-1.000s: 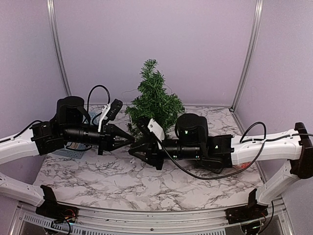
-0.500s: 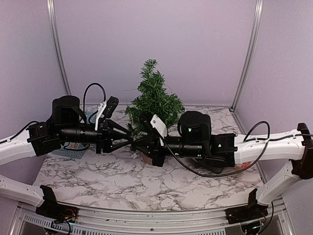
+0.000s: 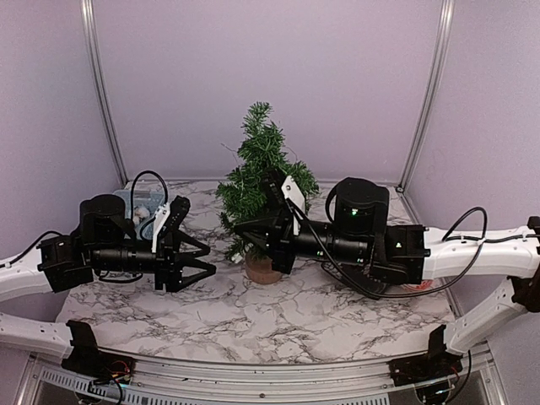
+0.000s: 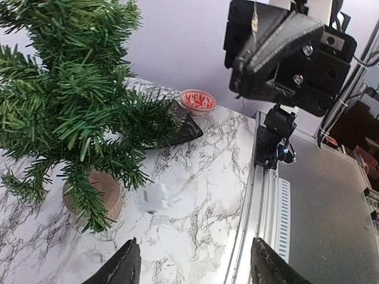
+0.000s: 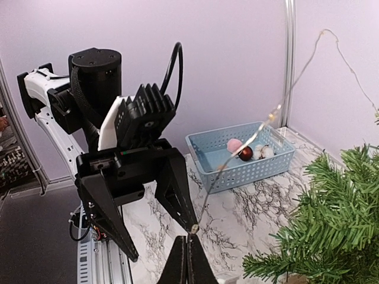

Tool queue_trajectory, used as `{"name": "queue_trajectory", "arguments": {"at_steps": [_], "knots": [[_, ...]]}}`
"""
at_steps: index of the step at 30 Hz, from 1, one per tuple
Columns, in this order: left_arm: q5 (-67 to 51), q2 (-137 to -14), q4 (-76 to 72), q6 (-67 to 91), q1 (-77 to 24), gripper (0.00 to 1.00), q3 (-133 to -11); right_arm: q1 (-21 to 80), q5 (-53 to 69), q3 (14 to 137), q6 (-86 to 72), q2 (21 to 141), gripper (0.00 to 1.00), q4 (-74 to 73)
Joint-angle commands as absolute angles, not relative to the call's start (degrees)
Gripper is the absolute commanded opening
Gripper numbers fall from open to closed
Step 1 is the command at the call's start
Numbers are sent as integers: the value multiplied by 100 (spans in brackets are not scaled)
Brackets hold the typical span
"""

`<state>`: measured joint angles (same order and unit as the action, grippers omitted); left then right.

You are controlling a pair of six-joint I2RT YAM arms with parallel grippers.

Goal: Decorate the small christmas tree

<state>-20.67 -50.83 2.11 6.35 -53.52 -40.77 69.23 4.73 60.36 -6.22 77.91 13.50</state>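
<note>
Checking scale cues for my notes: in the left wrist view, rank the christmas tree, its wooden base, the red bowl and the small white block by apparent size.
1. small christmas tree
2. wooden base
3. white block and red bowl: about alike; the bowl sits farther off, so I won't rank them.

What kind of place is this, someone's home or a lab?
Most likely a robot test bench in a lab, not a home: a left arm and right arm bolted at the edge of a marble-patterned table, aluminium frame posts, and plain lilac panels closing it in.
</note>
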Motion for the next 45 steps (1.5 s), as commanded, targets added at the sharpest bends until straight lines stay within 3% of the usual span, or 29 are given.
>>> {"name": "queue_trajectory", "arguments": {"at_steps": [1, 14, 20, 33, 45], "knots": [[-2013, -5260, 202, 180, -5525, 65, -4167, 6952, 710, 6346, -653, 7729, 0, 1558], [-2682, -5877, 176, -646, -5873, 72, -4561, 6951, 1285, 6697, -672, 7741, 0, 1399], [-2693, -6108, 98, -822, -5906, 59, -4858, 6952, 1414, 6845, -660, 7778, 0, 1332], [-2516, -6264, -269, -872, -5923, 49, -4935, 6952, 1481, 6907, -635, 7770, 0, 1294], [-2754, -6452, -303, -839, -5971, 29, -5033, 6952, 1451, 6893, -598, 7727, 0, 1261]]}}
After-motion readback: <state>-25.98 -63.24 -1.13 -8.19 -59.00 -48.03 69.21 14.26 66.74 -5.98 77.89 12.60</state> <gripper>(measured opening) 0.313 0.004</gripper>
